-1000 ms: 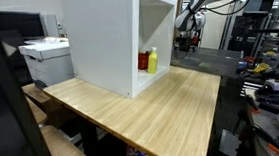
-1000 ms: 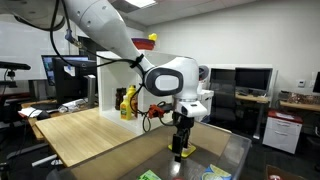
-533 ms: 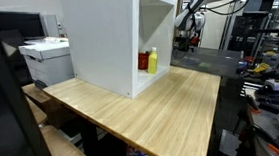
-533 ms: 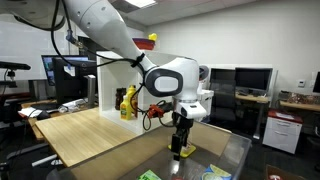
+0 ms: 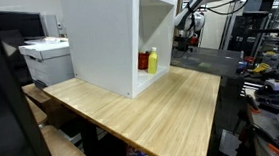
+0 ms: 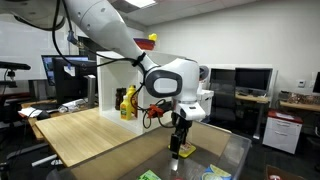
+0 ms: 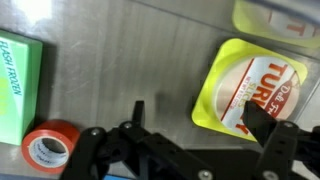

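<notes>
The black fingers (image 7: 282,147) of the gripper (image 7: 175,130) stand spread wide with nothing between them, shown from the wrist just above a dull grey, brushed-looking surface (image 7: 130,60). One fingertip overlaps the edge of the yellow tray (image 7: 240,85); whether it touches cannot be told. The tray is a rounded-corner plastic pack, glossy, with a round pale label bearing the red letters "TUR"; the rest runs out of sight. By the opposite finger lies an orange tape roll (image 7: 48,150) with a white core. Beyond it sits a flat green box (image 7: 18,85) with dark lettering reading "FLASH FROZEN". A reflection of the yellow tray shows at the far edge. In an exterior view, a pale wooden table (image 5: 152,107) carries a white box shelf (image 5: 101,36) holding a yellow bottle (image 5: 152,60) and a red one (image 5: 143,62).
</notes>
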`<state>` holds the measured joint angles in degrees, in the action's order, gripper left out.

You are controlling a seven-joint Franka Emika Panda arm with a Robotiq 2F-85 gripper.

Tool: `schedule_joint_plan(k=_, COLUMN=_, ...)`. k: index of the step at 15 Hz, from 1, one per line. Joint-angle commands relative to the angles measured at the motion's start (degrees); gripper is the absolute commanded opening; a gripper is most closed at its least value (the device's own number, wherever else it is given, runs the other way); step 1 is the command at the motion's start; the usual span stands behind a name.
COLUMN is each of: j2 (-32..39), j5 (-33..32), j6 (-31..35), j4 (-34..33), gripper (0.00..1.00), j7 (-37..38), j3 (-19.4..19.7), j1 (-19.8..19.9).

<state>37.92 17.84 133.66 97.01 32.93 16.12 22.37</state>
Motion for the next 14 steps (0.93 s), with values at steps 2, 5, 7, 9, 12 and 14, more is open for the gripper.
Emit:
schedule_joint_plan(k=2, j2=0.4, j5=2.75, j6=0.67, j4=-0.63, gripper=1.0, j7=-3.21, j3=-1.22, j1=1.08)
schedule_joint_plan(k=5, j2=0.66, j5=3.05, j6=0.67, j4=-0.94, gripper=1.0, j7=-3.3, j3=-1.43, j1=1.04)
schedule_joint_plan(k=7, j2=0.91, j5=3.15, j6=0.67, j4=-1.25, gripper=1.0, j7=-3.26, j3=-1.51, j1=1.05)
schedule_joint_plan(k=9, j2=1.24, j5=3.19, j6=0.91, j4=-1.64, gripper=1.0, j7=-3.43, j3=-1.63, j1=1.09)
schedule_joint_plan(k=12, j2=1.93, j5=3.52, j6=0.87, j4=-2.49, gripper=1.0, j7=-3.49, j3=-1.9, j1=1.27)
schedule_joint_plan(k=14, j2=2.28, j5=3.9, j6=1.13, j4=-2.85, gripper=1.0, j7=-3.46, j3=-2.08, j1=1.3)
